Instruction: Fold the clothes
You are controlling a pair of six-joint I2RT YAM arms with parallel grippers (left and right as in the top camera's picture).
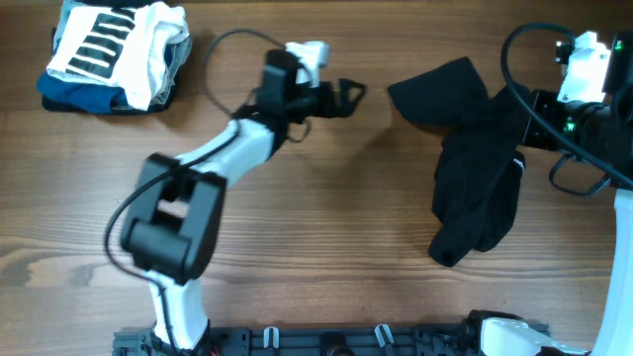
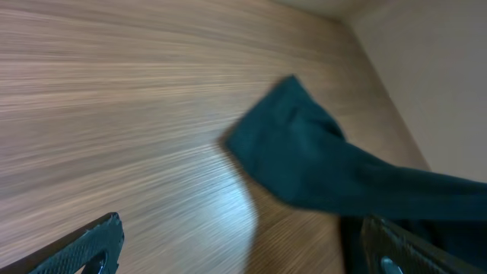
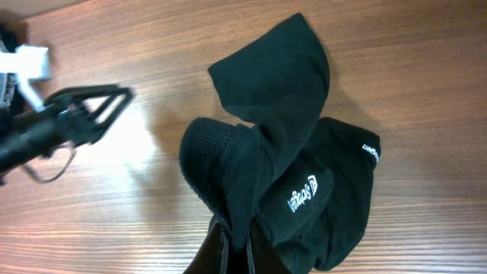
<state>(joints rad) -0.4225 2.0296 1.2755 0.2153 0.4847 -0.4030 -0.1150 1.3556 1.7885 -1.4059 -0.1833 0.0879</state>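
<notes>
The clothes (image 1: 475,168), a black trouser-like garment with white lettering, sit bunched near the right edge of the tabletop (image 1: 326,247), with part of the fabric lifted off the wood. The right end effector (image 3: 234,255) is clamped on a gathered ridge of the cloth. The left end effector (image 1: 341,94), fingers wide apart and empty, hovers toward the far edge and points at the garment's free flap. As I judge it, the left should take that flap near its corner. Both should then draw apart to spread the cloth flat before any fold.
</notes>
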